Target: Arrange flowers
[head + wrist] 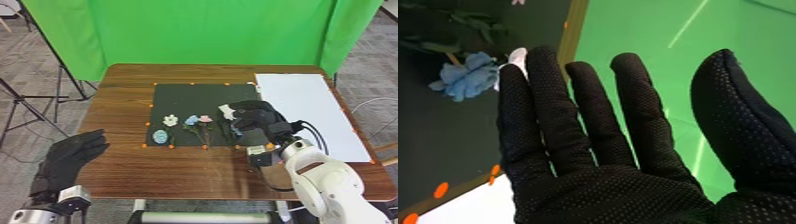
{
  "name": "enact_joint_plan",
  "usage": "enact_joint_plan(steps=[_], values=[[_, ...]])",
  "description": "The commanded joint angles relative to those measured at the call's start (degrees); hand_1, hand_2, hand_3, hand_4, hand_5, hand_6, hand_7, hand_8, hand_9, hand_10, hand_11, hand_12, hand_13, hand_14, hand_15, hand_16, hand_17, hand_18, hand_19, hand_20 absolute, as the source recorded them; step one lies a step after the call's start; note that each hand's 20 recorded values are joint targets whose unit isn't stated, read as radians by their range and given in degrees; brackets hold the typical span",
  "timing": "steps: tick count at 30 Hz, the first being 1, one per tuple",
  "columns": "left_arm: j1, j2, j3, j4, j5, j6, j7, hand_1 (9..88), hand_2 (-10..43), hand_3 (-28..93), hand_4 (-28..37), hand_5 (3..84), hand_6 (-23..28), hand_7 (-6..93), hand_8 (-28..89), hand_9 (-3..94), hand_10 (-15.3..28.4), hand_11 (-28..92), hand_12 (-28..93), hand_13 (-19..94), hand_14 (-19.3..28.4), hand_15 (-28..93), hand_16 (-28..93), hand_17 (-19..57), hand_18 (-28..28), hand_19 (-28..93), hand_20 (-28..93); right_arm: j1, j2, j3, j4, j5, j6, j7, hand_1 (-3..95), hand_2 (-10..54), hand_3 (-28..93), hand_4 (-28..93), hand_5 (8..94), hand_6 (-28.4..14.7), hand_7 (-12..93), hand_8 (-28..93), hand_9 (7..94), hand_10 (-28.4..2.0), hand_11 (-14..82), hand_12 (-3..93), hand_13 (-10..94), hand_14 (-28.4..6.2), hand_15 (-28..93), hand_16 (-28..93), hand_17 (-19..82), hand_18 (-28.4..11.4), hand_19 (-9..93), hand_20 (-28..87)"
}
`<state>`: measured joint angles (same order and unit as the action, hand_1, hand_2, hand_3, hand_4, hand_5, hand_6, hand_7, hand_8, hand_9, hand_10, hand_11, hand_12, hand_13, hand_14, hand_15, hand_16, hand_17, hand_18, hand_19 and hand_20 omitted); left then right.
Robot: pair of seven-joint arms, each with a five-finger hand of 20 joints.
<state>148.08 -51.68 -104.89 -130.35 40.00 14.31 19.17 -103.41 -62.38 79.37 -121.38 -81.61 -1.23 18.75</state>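
Observation:
In the head view my right hand [258, 116] is over the right part of the dark mat [187, 95], close beside a white flower [227, 111]. My left hand [71, 157] is off the table's left edge with its fingers straight. Pale blue and pink flowers [205, 119], a white flower [171, 120] and a light blue one [160, 136] lie on the mat. In the right wrist view the right hand [611, 195] has straight fingers and thumb apart, with a blue flower [467, 77] beyond them and a white petal [515, 59] partly hidden behind the fingers.
A white sheet [311, 110] covers the table's right side. Orange markers [205, 147] line the mat's edges. The brown tabletop [160, 172] extends in front of the mat, and a green backdrop [204, 35] hangs behind the table.

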Motion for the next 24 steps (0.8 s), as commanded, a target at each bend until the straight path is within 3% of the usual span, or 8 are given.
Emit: enact_joint_plan(steps=[1,3,6,9,18,21,23,24], values=[[0.0,0.66,1.59,0.16,-1.48,2.12,2.68,26.9,4.2,81,-17.1,50.4,14.2,17.1,-9,41.6,22.4,32,11,28,28.2,61,-12,-7.3,26.5,55,25,0.4,0.1,-1.1,0.1,-0.9,2.8,-0.9,24.5,5.0,87,-27,48.2,-5.3,21,-13,48.1,-16.9,14.1,15.8,42,-17.7,42,12,19,-20.6,66,4],[-0.5,1.29,2.22,0.6,-1.95,2.14,3.66,26.9,4.2,81,-17.2,50.4,14.2,17.1,-9,41.6,22.4,33,11,28,28.3,61,-12,-7.3,26.5,55,24,0.5,-0.1,-1.0,-0.1,-0.8,2.4,-0.2,24.5,5.1,87,-27,48.3,-5.2,21,-13,48.4,-16.8,14.4,15.8,42,-17.6,42,12,19,-20.7,66,4],[-1.5,1.82,2.92,0.95,-1.91,2.1,3.62,26.9,4.2,81,-17.1,50.4,14.2,17.0,-9,41.8,22.6,33,11,28,28.3,62,-12,-7.4,26.5,55,24,0.3,0.2,-0.3,-0.4,-0.8,1.4,-1.0,24.5,5.2,87,-27,48.4,-5.2,22,-13,48.8,-16.8,14.7,15.8,42,-17.6,43,12,19,-20.6,67,5],[-1.7,2.13,3.32,1.08,-2.37,2.43,4.6,26.9,4.2,81,-17.2,50.3,14.2,17.0,-9,41.8,22.6,33,11,28,28.3,62,-12,-7.4,26.5,56,23,1.9,0.6,-1.2,0.6,-0.8,1.6,-1.6,24.7,5.2,87,-27,48.4,-5.1,22,-13,48.9,-16.9,14.7,15.7,42,-17.6,43,12,18,-20.6,67,5],[-1.8,2.66,2.9,1.34,-2.61,2.15,4.84,26.9,4.2,81,-17.1,50.3,14.2,17.1,-9,41.9,22.7,33,11,29,28.4,62,-12,-7.4,26.5,57,21,2.5,0.9,-3.1,0.5,-1.9,1.9,-1.4,24.7,5.2,88,-27,48.4,-5.1,22,-14,49.0,-16.9,14.9,15.7,43,-17.5,44,12,19,-20.6,66,6],[-1.1,2.34,2.0,1.28,-2.56,1.65,4.32,26.9,4.2,81,-17.3,50.3,14.2,17.2,-9,42.0,22.7,33,11,29,28.4,62,-12,-7.5,26.5,57,21,2.2,0.3,-3.3,0.5,-1.8,1.4,-1.1,24.7,5.3,88,-27,48.4,-5.0,22,-14,49.1,-16.9,15.0,15.8,43,-17.4,44,12,19,-20.5,66,7],[-1.9,2.15,3.25,1.62,-3.14,2.34,4.89,26.9,4.2,81,-17.3,50.3,14.2,17.2,-9,42.1,22.6,33,11,29,28.4,62,-12,-7.5,26.5,57,20,1.9,0.5,-3.6,0.4,-1.9,1.8,-0.8,24.7,5.3,88,-27,48.3,-5.0,22,-14,49.2,-17.0,14.9,15.7,43,-17.5,44,12,19,-20.5,66,7],[-2.3,1.79,3.68,1.81,-3.0,1.89,5.06,26.9,4.2,81,-17.3,50.3,14.2,17.2,-9,42.0,22.7,33,11,29,28.4,62,-12,-7.5,26.5,57,20,1.6,0.5,-3.3,0.3,-2.2,1.2,-1.1,24.7,5.3,88,-27,48.3,-5.1,22,-14,49.2,-17.0,14.9,15.7,43,-17.5,44,12,19,-20.5,66,7]])
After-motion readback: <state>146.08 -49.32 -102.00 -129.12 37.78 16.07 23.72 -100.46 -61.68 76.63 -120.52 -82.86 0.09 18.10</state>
